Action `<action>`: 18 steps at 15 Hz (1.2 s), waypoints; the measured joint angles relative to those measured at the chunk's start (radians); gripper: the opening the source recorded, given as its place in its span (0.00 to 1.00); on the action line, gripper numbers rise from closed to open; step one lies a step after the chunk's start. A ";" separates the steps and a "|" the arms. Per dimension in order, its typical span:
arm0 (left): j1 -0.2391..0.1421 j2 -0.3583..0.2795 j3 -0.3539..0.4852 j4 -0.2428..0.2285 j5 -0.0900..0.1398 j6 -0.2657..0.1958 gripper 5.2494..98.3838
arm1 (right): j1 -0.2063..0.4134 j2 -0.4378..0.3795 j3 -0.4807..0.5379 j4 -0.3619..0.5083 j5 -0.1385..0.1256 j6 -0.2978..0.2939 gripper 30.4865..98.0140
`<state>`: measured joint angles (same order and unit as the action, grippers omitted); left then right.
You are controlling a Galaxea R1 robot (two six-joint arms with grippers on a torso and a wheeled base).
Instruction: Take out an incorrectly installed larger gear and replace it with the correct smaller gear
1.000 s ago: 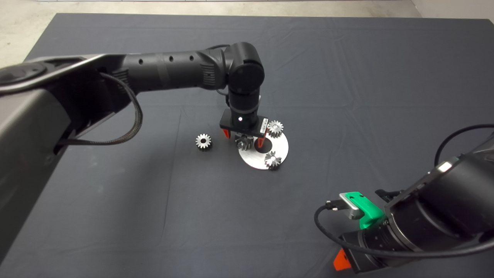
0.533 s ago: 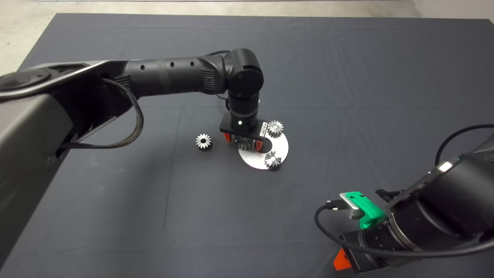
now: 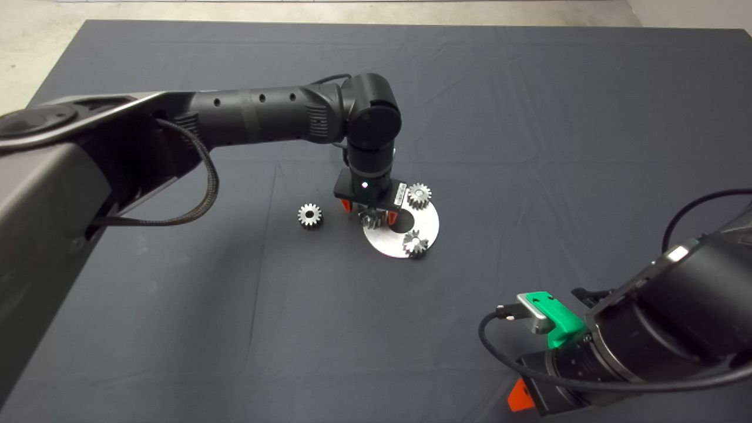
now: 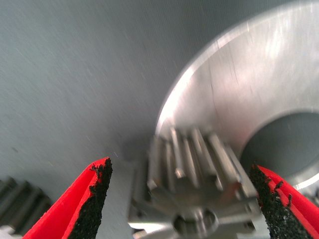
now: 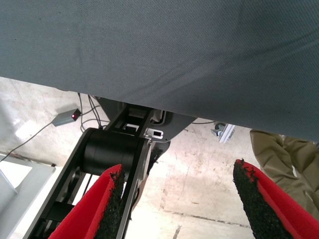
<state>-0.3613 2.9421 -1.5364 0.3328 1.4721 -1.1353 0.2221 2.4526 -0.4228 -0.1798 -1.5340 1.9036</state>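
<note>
Silver larger gear [image 4: 192, 184] at disc [image 3: 426, 226] edge, left tool [image 4: 182, 199] spread around it ungripped, right tool [image 5: 177, 206] spread, parked off mat [image 3: 529, 117].

Surface: wrinkled dark grey fabric mat [image 3: 529, 117] — covers the table.
Floor: pale, stained concrete floor [image 5: 209, 179] — cables and a small grey box [image 5: 65, 118].
</note>
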 measured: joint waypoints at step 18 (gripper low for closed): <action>-0.001 0.001 0.000 0.005 -0.007 0.012 0.49 | 0.000 0.001 0.000 0.000 0.000 0.000 0.41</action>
<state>-0.3628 2.9428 -1.5364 0.3375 1.4650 -1.1236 0.2221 2.4538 -0.4228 -0.1794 -1.5340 1.9035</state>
